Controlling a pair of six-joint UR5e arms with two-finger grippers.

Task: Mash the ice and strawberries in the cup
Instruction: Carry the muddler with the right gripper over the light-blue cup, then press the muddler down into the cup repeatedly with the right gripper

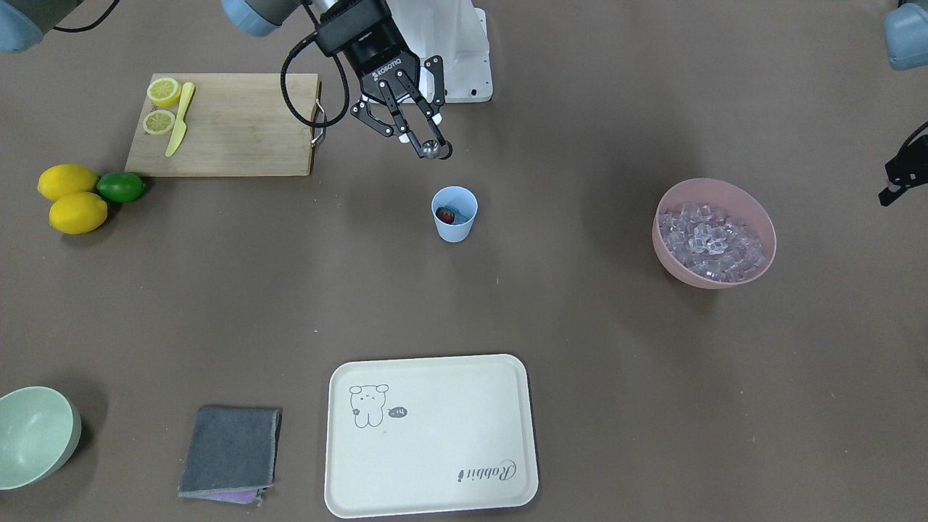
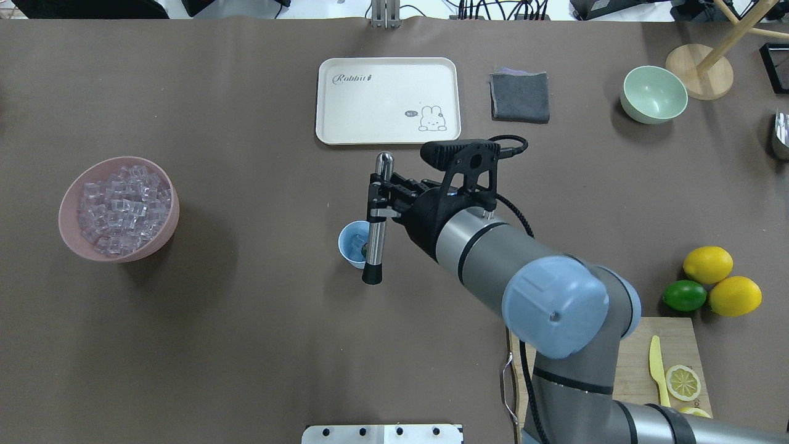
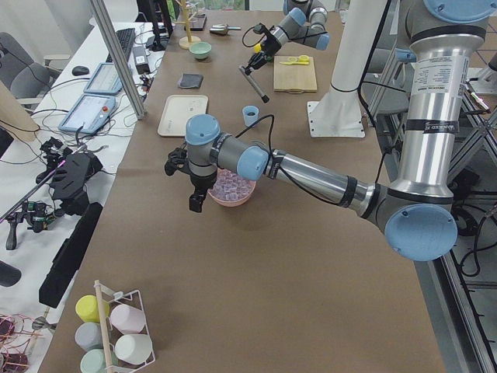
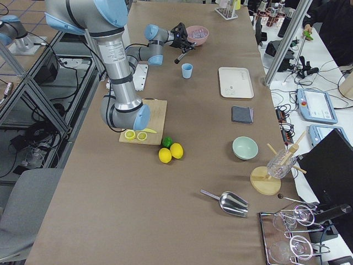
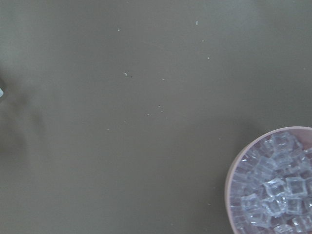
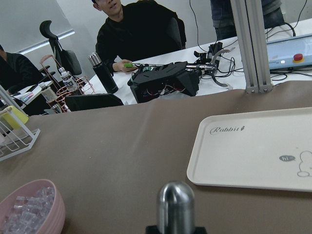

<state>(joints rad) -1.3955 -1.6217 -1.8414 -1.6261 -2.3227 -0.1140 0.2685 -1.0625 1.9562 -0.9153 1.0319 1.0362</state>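
I am gripping the muddler tight in my right hand above the cup, about to mash; next, I reckon, comes tipping it upright and lowering it onto the strawberry.

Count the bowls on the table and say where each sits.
2. The pink bowl, full of ice, sits on the robot's left side. The pale green bowl, empty, sits far on its right, past the grey cloth. No others seem hidden.

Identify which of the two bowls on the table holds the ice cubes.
The pink bowl, which is heaped with ice. The pale green bowl, near the grey cloth, is empty.
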